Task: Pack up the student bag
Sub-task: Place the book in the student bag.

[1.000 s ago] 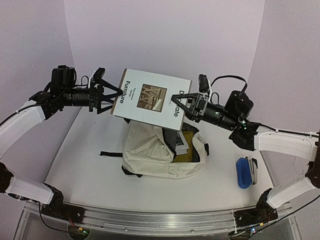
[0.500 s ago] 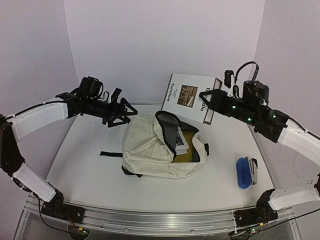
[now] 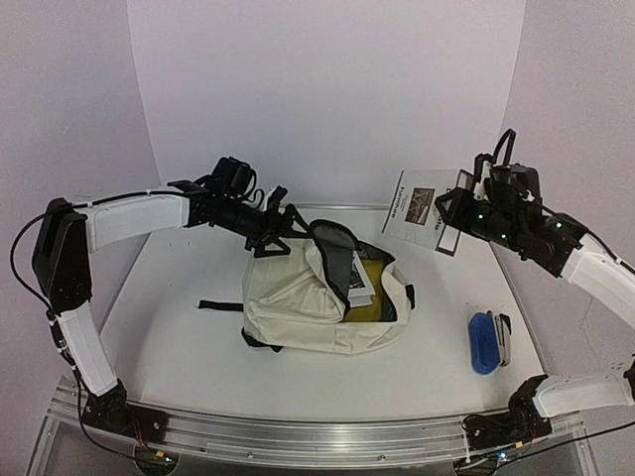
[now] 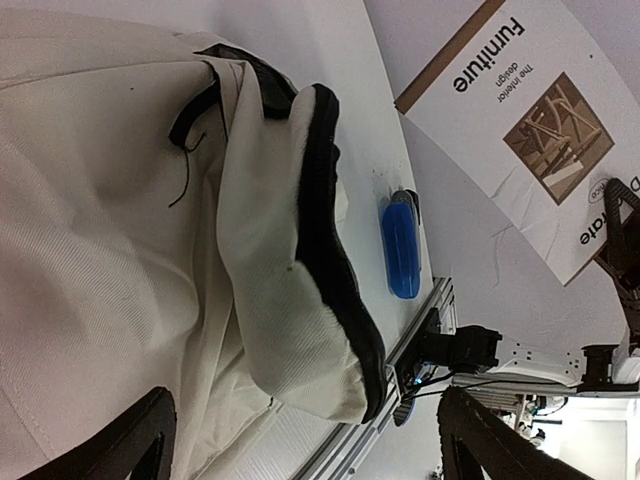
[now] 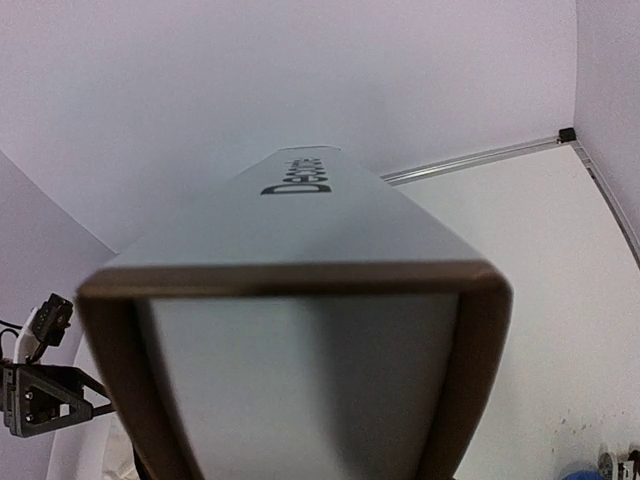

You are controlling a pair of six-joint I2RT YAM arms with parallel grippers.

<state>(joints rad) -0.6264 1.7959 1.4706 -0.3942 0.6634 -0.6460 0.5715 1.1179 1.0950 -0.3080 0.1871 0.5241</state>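
Book [image 3: 417, 206] clamped aloft in right fingers [image 3: 448, 213] — left fingers [image 4: 120, 445] spread apart near the student bag [image 3: 298, 302].

A white book [image 5: 300, 370] filled my view from the centre down to 6 o'clock, very close and blurred, with its black lettering [image 5: 295, 175] toward 12. Bare white table [image 5: 540, 260] lay at 3 o'clock. A black triangular frame [image 5: 45, 395] sat at 8.
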